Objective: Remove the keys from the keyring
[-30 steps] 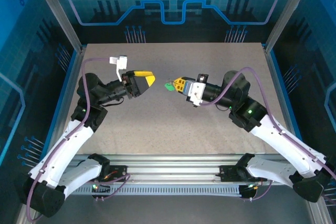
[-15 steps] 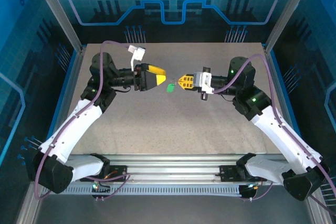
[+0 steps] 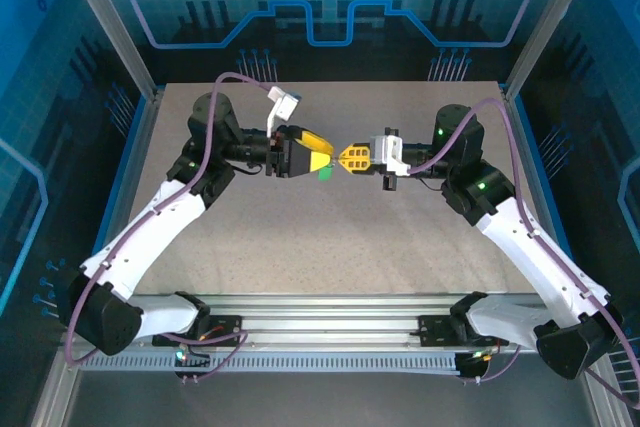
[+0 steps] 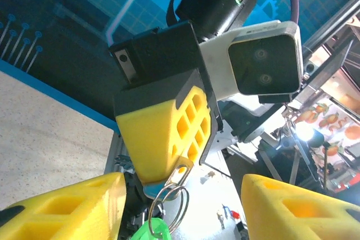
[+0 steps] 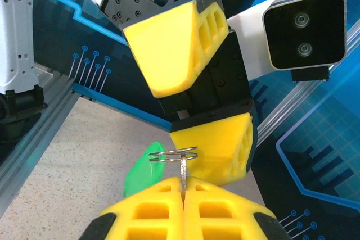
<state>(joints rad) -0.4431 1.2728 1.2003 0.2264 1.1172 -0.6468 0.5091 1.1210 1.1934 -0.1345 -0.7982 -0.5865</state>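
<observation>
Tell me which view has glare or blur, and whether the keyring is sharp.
Right wrist: even light, the keyring crisp. Left wrist: a bright light glares at the right, background blurred. Top external: even light, sharp, but the green key looks tiny.

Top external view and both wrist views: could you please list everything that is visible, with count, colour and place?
keyring: one, silver, held in the air, its thin metal piece pinched in the right end effector.
green key: one, bright green head, hanging from the keyring.
table: one, grey speckled, below everything.
back panel: one, blue with a line pattern, behind the table.
left arm, right arm: two, white and black, rising from the near edge.
wrist cameras: two, white housings, one on each wrist.
left end effector: yellow fingers, open, either side of the keyring.
right end effector: yellow fingers, shut.
</observation>
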